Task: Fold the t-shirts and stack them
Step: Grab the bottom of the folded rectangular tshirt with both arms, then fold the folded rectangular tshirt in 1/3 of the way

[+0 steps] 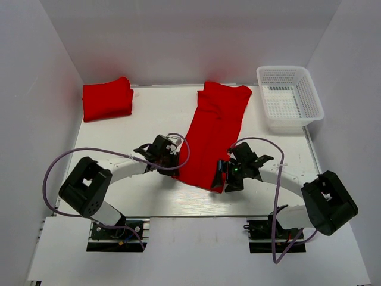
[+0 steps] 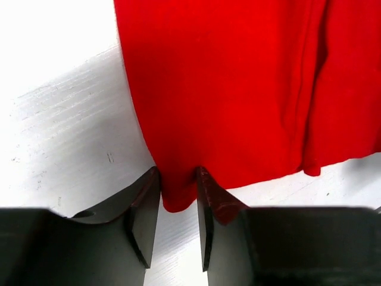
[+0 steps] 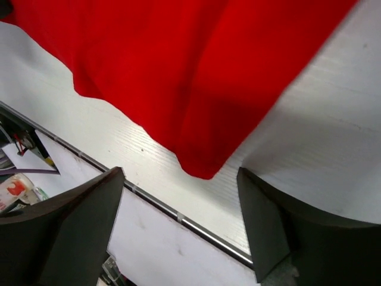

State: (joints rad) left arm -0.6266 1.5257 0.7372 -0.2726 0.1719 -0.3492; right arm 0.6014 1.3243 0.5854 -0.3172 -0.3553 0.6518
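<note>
A long red t-shirt [image 1: 215, 128], folded lengthwise, lies on the white table from the back middle toward the front. A second red t-shirt [image 1: 107, 99] lies folded at the back left. My left gripper [image 1: 172, 162] is at the long shirt's near left corner. In the left wrist view its fingers [image 2: 178, 173] are close together with the corner of the shirt [image 2: 238, 83] pinched between the tips. My right gripper [image 1: 224, 176] is at the near right corner. In the right wrist view it [image 3: 180, 171] is wide open, with the shirt's corner [image 3: 178, 71] just ahead of the gap, untouched.
A white mesh basket [image 1: 290, 98] stands at the back right, with nothing in it. The table's front edge with a metal strip [image 3: 178, 217] runs just under the right gripper. White walls enclose the table on the left, the back and the right.
</note>
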